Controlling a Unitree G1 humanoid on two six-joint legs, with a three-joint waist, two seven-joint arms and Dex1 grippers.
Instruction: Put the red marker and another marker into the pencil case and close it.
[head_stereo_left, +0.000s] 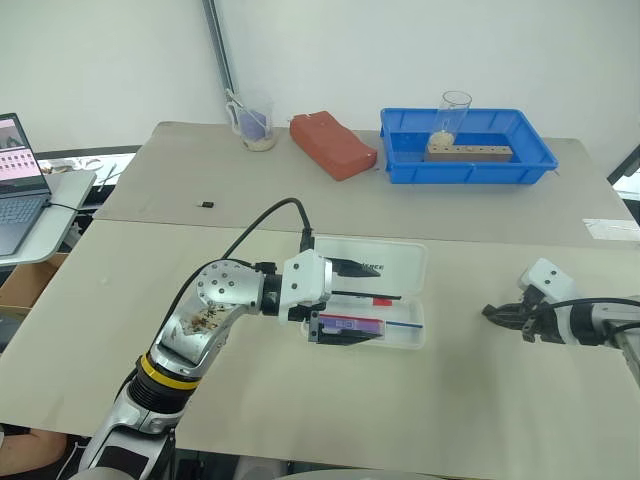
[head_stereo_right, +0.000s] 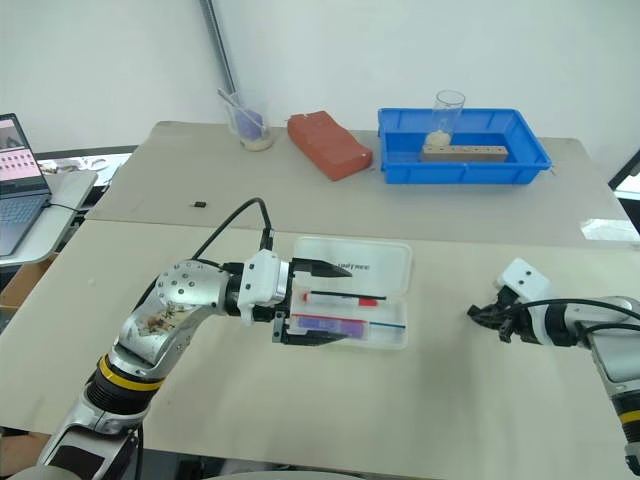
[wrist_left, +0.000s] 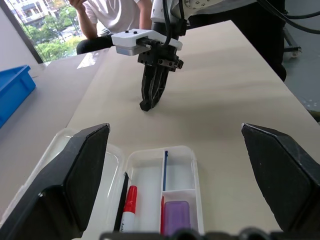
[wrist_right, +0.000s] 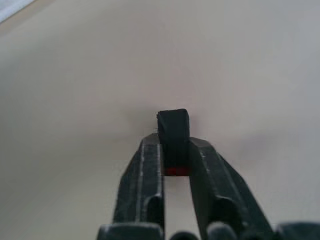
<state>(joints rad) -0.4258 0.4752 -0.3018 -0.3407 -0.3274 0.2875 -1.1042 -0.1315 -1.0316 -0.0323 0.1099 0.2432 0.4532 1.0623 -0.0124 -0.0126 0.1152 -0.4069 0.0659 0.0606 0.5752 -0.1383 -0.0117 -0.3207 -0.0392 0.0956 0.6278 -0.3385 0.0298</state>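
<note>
The room is bright with soft, even light. Shadows on the table (head_stereo_left: 470, 400) are pale and fuzzy. A window (wrist_left: 45, 35) glows very bright in the left wrist view. The right wrist view is blurry, and a soft dark shadow sits under the fingers.

Looks like a robotics lab or test room, not anyone's home. Two plain beige tables (head_stereo_left: 150, 300) are pushed together against a bare white wall, with a metal pole (head_stereo_left: 218, 50) running up it. Test props sit along the back: a blue plastic bin (head_stereo_left: 520, 165) holding a wooden block with holes (head_stereo_left: 470, 152) and a clear cup, a red brick-like block (head_stereo_left: 332, 145), and a plastic beaker (head_stereo_left: 252, 122). A laptop (head_stereo_left: 18, 180) is open on a side desk. A person (wrist_left: 115, 15) sits watching by a window with trees outside.
</note>
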